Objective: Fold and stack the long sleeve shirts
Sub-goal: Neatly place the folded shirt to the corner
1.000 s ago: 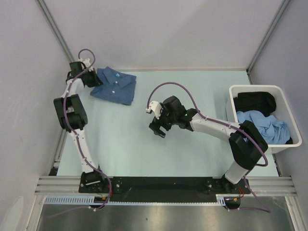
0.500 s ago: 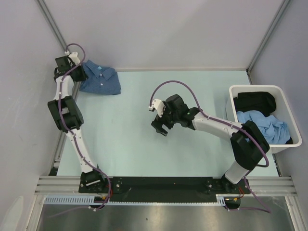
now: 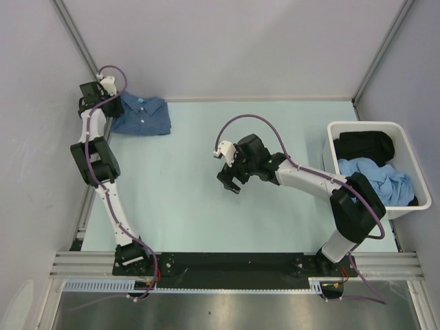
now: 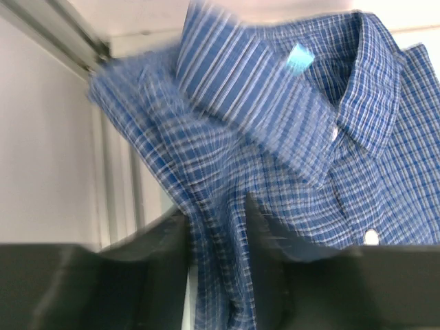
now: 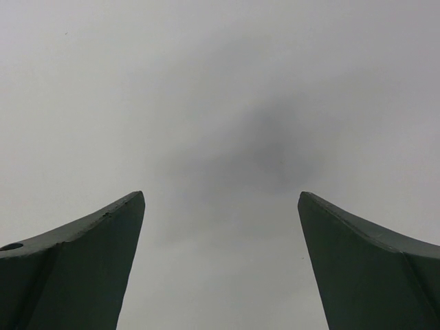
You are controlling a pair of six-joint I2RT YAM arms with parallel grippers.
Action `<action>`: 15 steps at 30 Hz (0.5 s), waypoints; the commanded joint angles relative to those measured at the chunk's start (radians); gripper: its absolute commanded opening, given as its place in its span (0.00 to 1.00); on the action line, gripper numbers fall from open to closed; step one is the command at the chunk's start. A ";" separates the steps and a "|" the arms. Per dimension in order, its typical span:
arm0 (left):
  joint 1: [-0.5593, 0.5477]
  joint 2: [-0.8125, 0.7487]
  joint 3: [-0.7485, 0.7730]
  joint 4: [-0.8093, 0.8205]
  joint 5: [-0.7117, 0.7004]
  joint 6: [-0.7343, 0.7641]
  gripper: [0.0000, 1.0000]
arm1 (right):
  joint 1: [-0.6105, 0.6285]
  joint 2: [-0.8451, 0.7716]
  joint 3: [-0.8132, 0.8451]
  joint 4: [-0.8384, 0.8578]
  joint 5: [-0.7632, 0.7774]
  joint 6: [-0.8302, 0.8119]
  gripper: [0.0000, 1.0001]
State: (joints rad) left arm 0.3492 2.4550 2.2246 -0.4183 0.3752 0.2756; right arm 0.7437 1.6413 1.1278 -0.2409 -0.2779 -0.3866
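A folded dark-blue, white-checked collared shirt (image 3: pixel 142 115) lies at the table's far left corner. My left gripper (image 3: pixel 110 108) is at its left edge, opening around a fold of the cloth. In the left wrist view the shirt (image 4: pixel 289 130) fills the frame, collar up, and a pinch of cloth runs between the two dark fingers (image 4: pixel 271 261). My right gripper (image 3: pixel 229 180) hovers open and empty over the bare middle of the table. In the right wrist view its gripper (image 5: pixel 220 227) shows spread jaws over plain table.
A white bin (image 3: pixel 344 130) at the right edge holds a black garment (image 3: pixel 364 144) and a light-blue one (image 3: pixel 378 180). Grey walls and a metal frame post (image 3: pixel 79 41) close in behind the left arm.
My left gripper has dragged the shirt left and back into the far left corner, where it has come to rest. The right gripper has barely moved.
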 commanded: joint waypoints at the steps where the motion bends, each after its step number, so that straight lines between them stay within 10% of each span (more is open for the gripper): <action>1: 0.016 -0.014 0.095 0.075 -0.056 0.056 0.50 | -0.006 -0.054 0.018 -0.001 -0.003 -0.011 1.00; 8: -0.016 -0.152 0.040 0.006 0.066 0.051 0.82 | -0.043 -0.063 0.020 -0.008 -0.018 0.028 1.00; 15: -0.231 -0.320 -0.340 -0.053 -0.065 0.117 0.83 | -0.116 -0.054 0.017 -0.017 -0.053 0.078 1.00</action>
State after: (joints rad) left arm 0.2783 2.2395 2.0182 -0.4404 0.3660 0.3416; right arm 0.6613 1.6218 1.1278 -0.2581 -0.2977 -0.3500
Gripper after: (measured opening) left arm 0.833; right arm 0.994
